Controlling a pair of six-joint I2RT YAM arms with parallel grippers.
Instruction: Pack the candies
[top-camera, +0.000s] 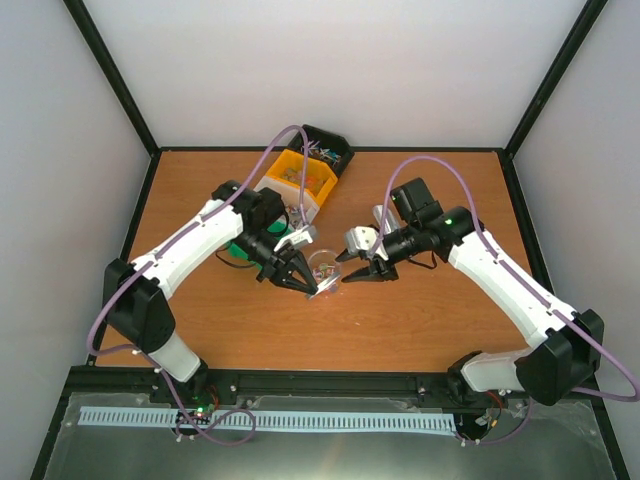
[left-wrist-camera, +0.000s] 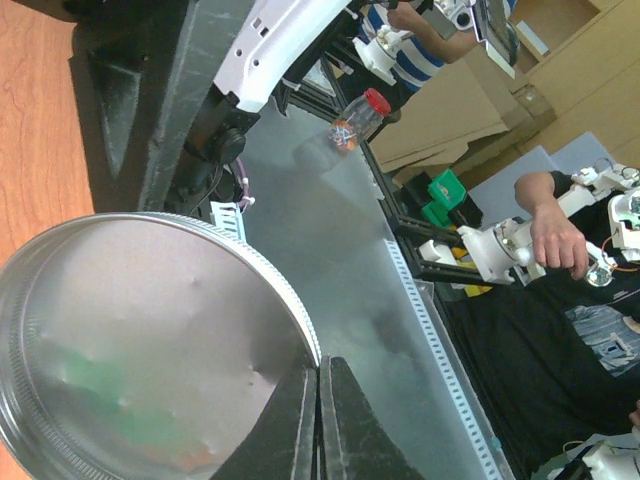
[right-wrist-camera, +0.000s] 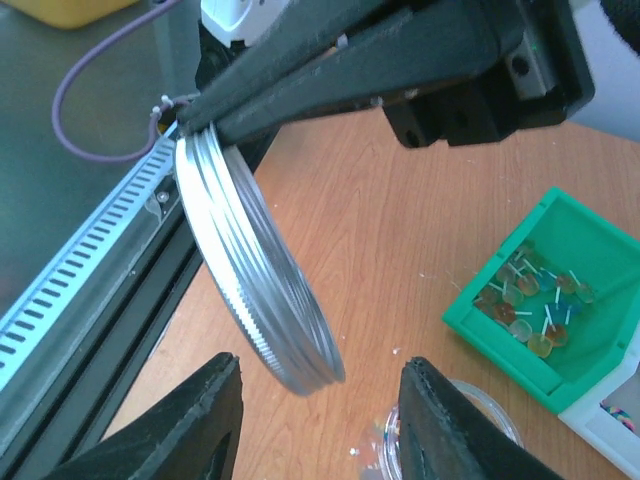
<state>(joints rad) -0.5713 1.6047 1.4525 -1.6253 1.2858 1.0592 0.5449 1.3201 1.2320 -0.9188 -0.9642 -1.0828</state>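
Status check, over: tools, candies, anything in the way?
Left tool shut on round silver metal lid. Right tool open, straddling that lid. Candies in green plastic bin; clear jar uncapped.

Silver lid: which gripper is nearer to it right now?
Left. The left gripper is shut on the rim of the silver lid. The right gripper sits close by, jaws apart, fingers either side of its lower edge, not touching.

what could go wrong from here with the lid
1. The left gripper pinches the silver lid only at its rim, so a nudge might pivot it or slip it free.
2. The right gripper straddles the tilted lid with open jaws; closing off-centre may twist it out.
3. The open jar stands close by; a dropped lid could knock it over.
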